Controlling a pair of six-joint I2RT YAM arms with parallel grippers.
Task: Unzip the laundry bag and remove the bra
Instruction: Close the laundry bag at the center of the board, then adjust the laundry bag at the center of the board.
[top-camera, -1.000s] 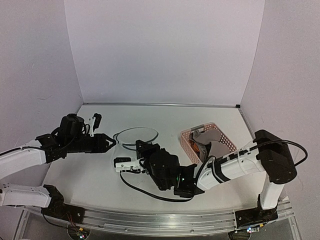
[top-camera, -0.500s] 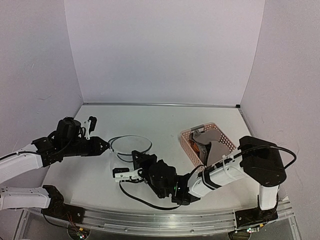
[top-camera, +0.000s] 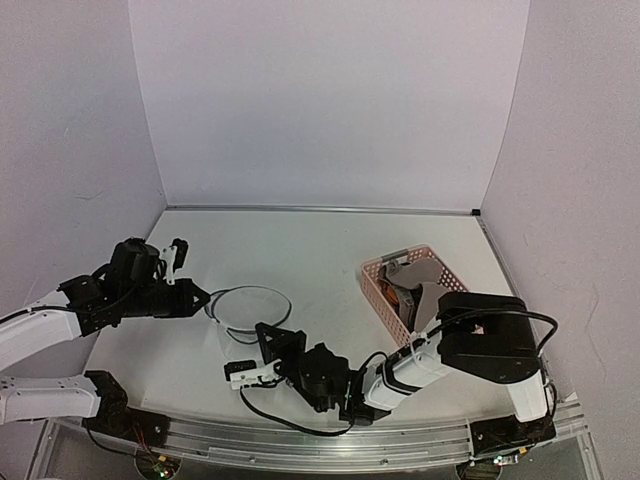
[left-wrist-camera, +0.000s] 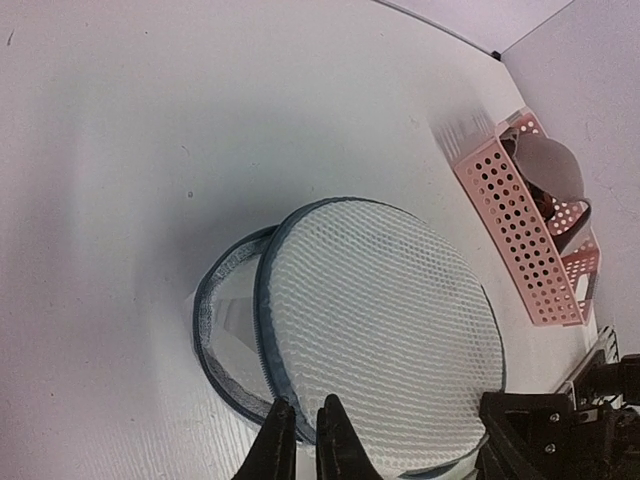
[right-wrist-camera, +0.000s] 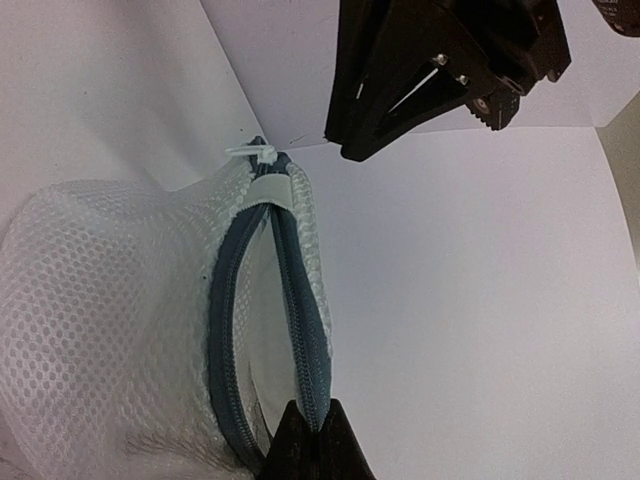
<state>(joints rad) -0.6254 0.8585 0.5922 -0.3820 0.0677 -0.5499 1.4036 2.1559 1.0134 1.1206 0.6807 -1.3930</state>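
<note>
Mesh of the collapsed laundry bag stretches as flat discs between the two arms at the near left part of the table, its dark zipper rim parted into a gap. At one side the left gripper is closing at that rim, and at the opposite side the right gripper is clamped on the zipper edge. Over to the right, well apart from the bag, the bra sits in the pink basket
</note>
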